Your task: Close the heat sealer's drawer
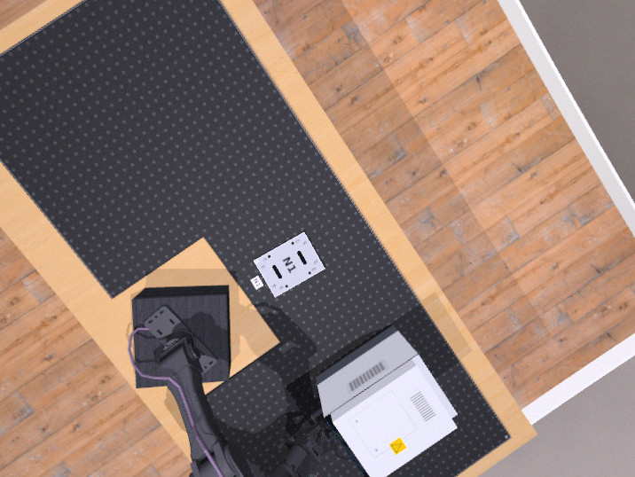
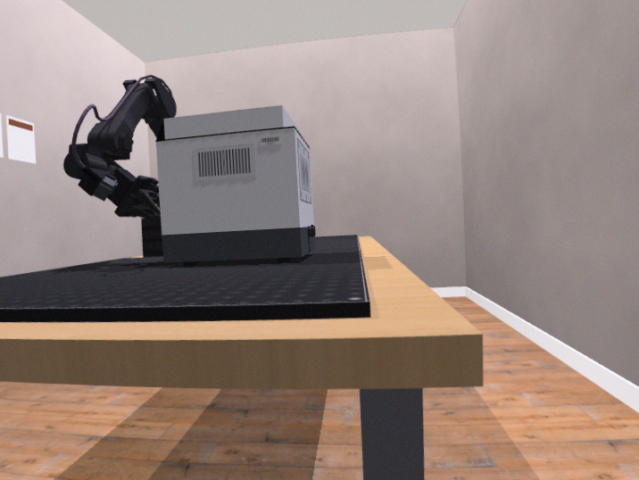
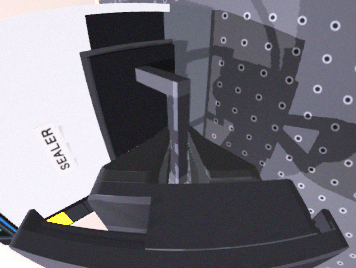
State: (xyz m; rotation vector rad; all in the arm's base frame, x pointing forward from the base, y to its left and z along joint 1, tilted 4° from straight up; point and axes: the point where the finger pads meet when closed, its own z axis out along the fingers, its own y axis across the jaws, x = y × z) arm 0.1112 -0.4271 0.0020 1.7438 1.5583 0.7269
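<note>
White-and-grey boxy heat sealer (image 1: 382, 426) (image 2: 227, 201) (image 3: 30, 85) upright on dark dotted mat (image 1: 169, 133) (image 2: 232, 293) (image 3: 320, 165); top view, gripper (image 1: 319, 426) (image 2: 154, 200) (image 3: 178, 132) at its 9 o'clock. Jaws clamped on grey angular bar handle (image 3: 178, 110). Black flat drawer front (image 3: 122, 105) at handle's 9 o'clock; full seating unclear. Light unreadable.

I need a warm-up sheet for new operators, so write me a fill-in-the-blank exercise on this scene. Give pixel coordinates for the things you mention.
The white front of the heat sealer (image 1: 380, 423) (image 2: 227, 201) (image 3: 45, 90) bears the word ____. The square warning label (image 1: 397, 446) on its top is ____ in color. The gripper (image 1: 320, 428) (image 2: 154, 203) (image 3: 178, 132) is closed on the grey ____ of the black-fronted drawer (image 3: 127, 110). The slotted white plate (image 1: 290, 248) on the dark mat (image 1: 205, 153) (image 2: 232, 286) (image 3: 320, 175) is marked ____.

Missing words: SEALER; yellow; handle (image 3: 178, 110); N1
</note>
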